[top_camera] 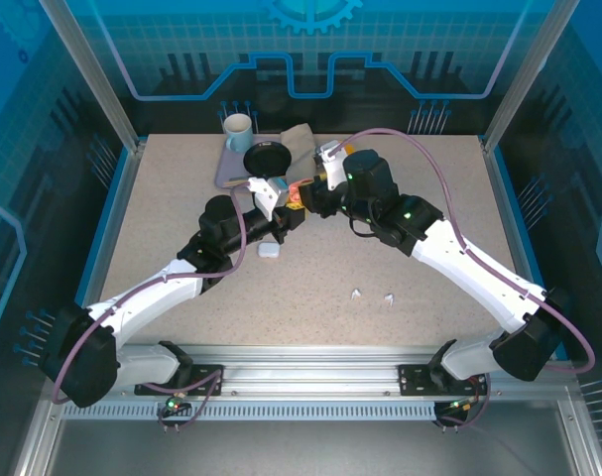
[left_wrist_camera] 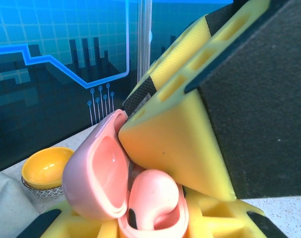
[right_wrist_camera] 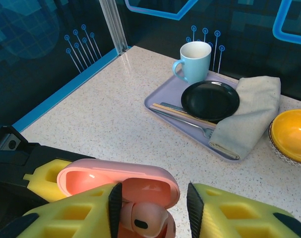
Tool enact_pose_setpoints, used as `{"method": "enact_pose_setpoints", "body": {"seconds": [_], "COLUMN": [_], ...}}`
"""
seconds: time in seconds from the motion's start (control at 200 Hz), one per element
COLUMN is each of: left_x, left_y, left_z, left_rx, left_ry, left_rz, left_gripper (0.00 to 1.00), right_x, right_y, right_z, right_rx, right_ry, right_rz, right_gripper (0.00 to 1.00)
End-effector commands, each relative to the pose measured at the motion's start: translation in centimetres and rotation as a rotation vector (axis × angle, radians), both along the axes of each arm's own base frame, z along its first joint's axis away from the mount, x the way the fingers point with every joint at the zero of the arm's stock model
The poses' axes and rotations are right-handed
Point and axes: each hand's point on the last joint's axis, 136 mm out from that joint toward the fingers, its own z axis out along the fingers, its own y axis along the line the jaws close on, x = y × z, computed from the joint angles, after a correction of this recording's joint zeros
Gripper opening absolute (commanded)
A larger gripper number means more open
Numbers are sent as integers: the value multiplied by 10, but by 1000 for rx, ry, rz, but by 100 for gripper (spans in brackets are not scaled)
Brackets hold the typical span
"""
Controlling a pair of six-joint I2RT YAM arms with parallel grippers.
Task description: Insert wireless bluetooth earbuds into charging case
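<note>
With the pink case (left_wrist_camera: 98, 173) clamped in the left jaws, the right jaws — parted, empty — should be drawn straight off the seated earbud (left_wrist_camera: 155, 198).

Bright, even light falls from above. In the top view the speckled beige table (top_camera: 310, 297) looks clear, with only soft, faint shadows. In the left wrist view the shiny pink rounded plastic case (left_wrist_camera: 95, 173) at 7 o'clock is very close and a bit blurry, with a soft white shine. The right wrist view is sharp at 12 o'clock and softer at 6 o'clock.
</note>
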Motion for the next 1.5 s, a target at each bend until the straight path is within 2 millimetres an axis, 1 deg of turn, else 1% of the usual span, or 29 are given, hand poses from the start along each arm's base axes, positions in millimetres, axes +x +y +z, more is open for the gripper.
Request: {"method": "enact_pose_setpoints", "body": {"seconds": [0.0, 0.26, 0.54, 0.61, 0.735, 0.815, 0.82, 0.88, 0.98, 1.0, 1.131, 1.256, 1.316, 1.401, 1.496], "left_x": [-3, -3, -3, -4, -4, -5, -5, -6, -8, -9, -12, -14, -14, -10, 0], "left_y": [-2, -3, -3, -3, -3, -5, -5, -5, -9, -10, -18, -25, -26, -27, -24], "left_z": [32, 32, 31, 30, 27, 24, 24, 21, 15, 14, 6, 1, 1, 1, 0], "left_rx": [-46, -47, -47, -46, -37, -27, -27, -18, -1, 3, 27, 48, 55, 60, 58], "left_ry": [-88, -87, -84, -84, -80, -76, -76, -73, -64, -63, -33, -15, -13, -14, -2], "left_rz": [-11, -13, -14, -19, -21, -31, -32, -39, -64, -72, -126, -167, -171, -159, -111], "left_gripper": [0, 0, 0, 0, 0, 0, 0, 0, 0, 0, 0, 0, 0, 0, 0], "right_x": [2, 7, 13, 15, 18, 22, 22, 26, 32, 33, 43, 53, 56, 54, 42], "right_y": [-7, -11, -17, -22, -42, -52, -52, -51, -46, -43, -29, -17, -13, -10, -8], "right_z": [24, 32, 35, 39, 53, 56, 53, 52, 39, 32, -1, -25, -33, -43, -49], "right_rx": [49, 76, 111, 138, 199, 202, 198, 171, 84, 59, -38, -83, -95, -118, -151], "right_ry": [-26, -24, -11, -7, 13, 56, 64, 106, 203, 235, 375, 446, 467, 499, 501], "right_rz": [-27, -55, -83, -104, -156, -175, -175, -157, -123, -113, -74, -51, -39, -21, 1], "right_gripper": [43, 45, 46, 47, 49, 49, 49, 48, 47, 47, 44, 42, 41, 39, 37]}}
